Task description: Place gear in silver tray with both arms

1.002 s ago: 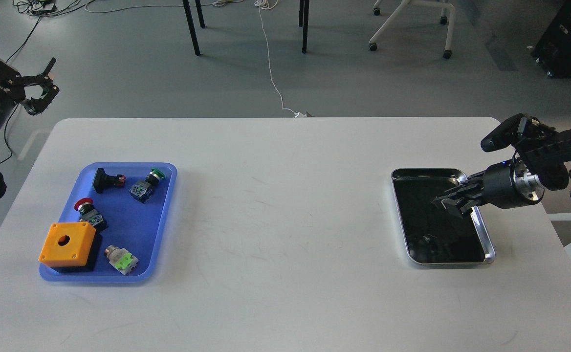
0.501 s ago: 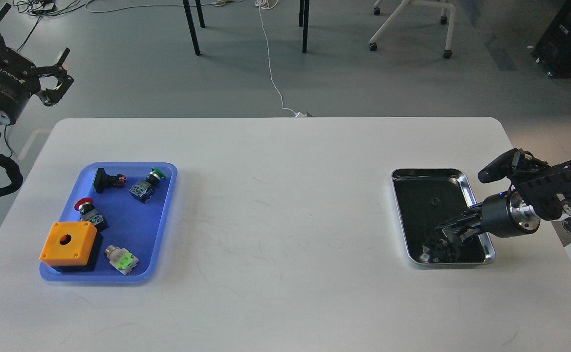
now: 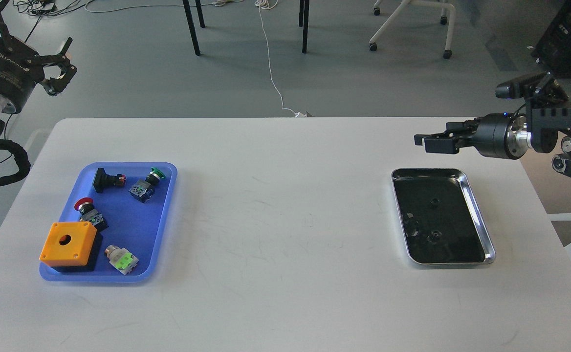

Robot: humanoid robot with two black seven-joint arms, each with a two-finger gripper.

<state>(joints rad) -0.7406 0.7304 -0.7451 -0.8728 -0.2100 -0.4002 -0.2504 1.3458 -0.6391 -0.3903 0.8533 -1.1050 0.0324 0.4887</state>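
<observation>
Where it hung low over the silver tray point(image 3: 467, 196), right gripper point(image 3: 420, 141) now raised beyond it, opening unclear, nothing held

light: bright, even | shadows: soft, faint | glare: silver tray point(image 3: 479, 213) rim | focus: sharp

The silver tray point(image 3: 479, 220) is polished metal, its rim bright and its bottom dark and mirror-like. The blue tray point(image 3: 165, 205) looks like smooth plastic with a slight sheen. The orange box point(image 3: 68, 243) is matt plastic. The worktop point(image 3: 275, 220) is smooth, matt white, faintly scuffed. The right arm point(image 3: 503, 137) is matt black with a shiny metal joint ring.
</observation>
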